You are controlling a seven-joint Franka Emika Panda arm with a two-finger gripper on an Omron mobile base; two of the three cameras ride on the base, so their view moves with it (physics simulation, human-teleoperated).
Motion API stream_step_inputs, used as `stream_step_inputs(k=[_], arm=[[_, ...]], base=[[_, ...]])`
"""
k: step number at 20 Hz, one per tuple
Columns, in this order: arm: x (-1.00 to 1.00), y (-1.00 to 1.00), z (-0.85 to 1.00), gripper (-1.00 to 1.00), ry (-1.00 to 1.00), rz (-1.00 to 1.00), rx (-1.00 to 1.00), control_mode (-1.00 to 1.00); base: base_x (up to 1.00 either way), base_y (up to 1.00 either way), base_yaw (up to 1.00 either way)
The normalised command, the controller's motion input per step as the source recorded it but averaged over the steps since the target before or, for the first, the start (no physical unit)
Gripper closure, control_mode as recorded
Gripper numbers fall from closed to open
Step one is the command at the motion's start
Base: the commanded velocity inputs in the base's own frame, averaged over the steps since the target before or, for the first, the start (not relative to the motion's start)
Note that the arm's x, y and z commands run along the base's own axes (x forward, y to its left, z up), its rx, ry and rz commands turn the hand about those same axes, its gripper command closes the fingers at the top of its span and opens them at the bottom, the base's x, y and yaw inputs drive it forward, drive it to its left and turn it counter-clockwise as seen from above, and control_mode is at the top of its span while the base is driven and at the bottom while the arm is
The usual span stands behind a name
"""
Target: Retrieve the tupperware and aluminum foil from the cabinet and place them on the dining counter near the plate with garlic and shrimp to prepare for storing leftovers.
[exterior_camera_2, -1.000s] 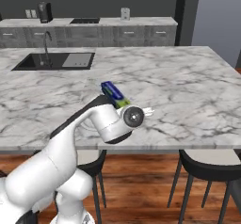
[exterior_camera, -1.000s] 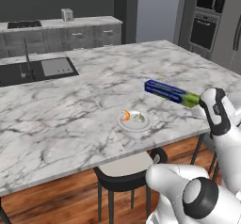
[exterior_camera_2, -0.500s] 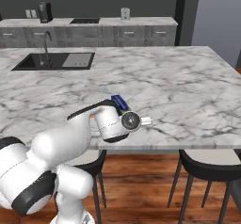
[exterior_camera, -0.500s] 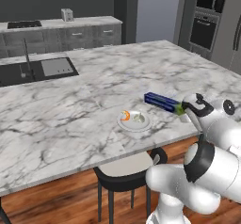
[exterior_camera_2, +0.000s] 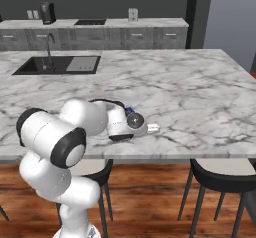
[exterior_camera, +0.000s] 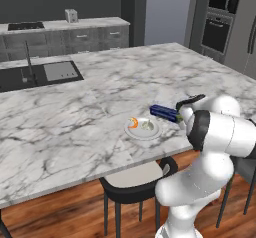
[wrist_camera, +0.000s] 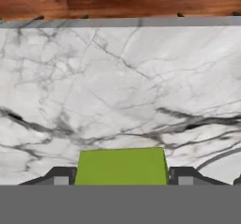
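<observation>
Sink [exterior_camera: 35,76] sitting far left in the bench [exterior_camera: 90,107], well apart from the work. Plate with garlic and shrimp [exterior_camera: 143,128] lying near the front edge. Aluminum foil [exterior_camera: 165,112] hanging low just beside it on the right, fingers [wrist_camera: 63,175] clenched on its lime-green end. Judging the step as set-down: lowering level until the box is resting flat, keeping clear of the plate rim, only then releasing.

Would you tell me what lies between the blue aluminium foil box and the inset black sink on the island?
Bare marble, in the left base view: nothing stands between the blue foil box and the black sink. The white plate lies beside the box, off that line.
</observation>
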Motion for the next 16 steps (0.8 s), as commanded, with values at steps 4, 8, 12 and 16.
stream_step_inputs(k=[4, 8, 12, 16], arm=[[0.62, 0.00, -0.44, 1.00, 0.07, -0.04, 0.00, -1.00], [0.19, 0.00, -0.27, -1.00, 0.01, -0.01, 0.00, -1.00], [-0.74, 0.00, 0.67, -1.00, 0.00, 0.00, 0.00, -1.00], [-0.46, 0.00, 1.00, -1.00, 0.00, 0.00, -0.03, -1.00]], base=[[0.00, 0.00, 0.00], [0.00, 0.00, 0.00], [0.00, 0.00, 0.00], [0.00, 0.00, 0.00]])
